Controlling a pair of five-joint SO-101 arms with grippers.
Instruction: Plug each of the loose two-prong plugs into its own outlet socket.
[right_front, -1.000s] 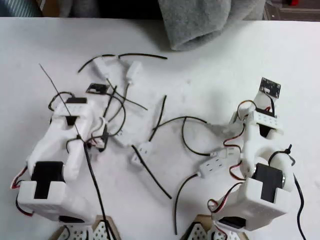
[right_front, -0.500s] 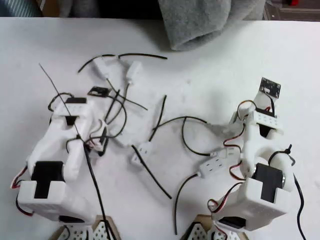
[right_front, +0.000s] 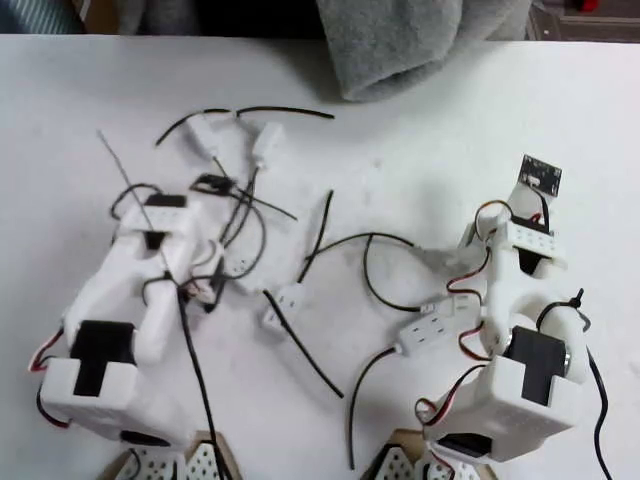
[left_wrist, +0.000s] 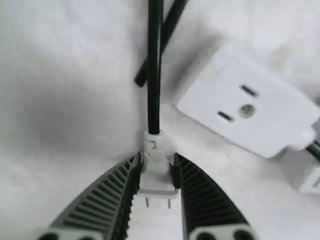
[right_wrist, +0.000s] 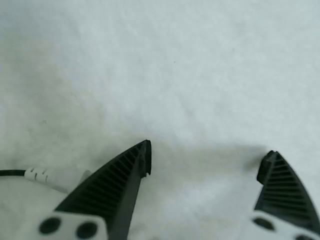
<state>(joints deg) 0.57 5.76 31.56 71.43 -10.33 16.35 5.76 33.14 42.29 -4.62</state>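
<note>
**Two arms on a white tabletop, one plug gripped**

Short black cords lie scattered across the white table in the high view. A grey cloth hangs over the far edge at top centre, with dark room behind it.

At the lower centre of the left wrist view, the left gripper is pinched narrowly on a white two-prong plug. The prongs point back between the fingers, and its black cord runs to the top of the frame. A white outlet socket lies at the right of that frame, near the plug but apart from it, with its slots facing the camera.

The right gripper has its jaws spread wide over the white surface. A ribbed cord end shows at the left edge of that view.

At the lower right of the high view, a white outlet strip lies just beside the right arm.
</note>
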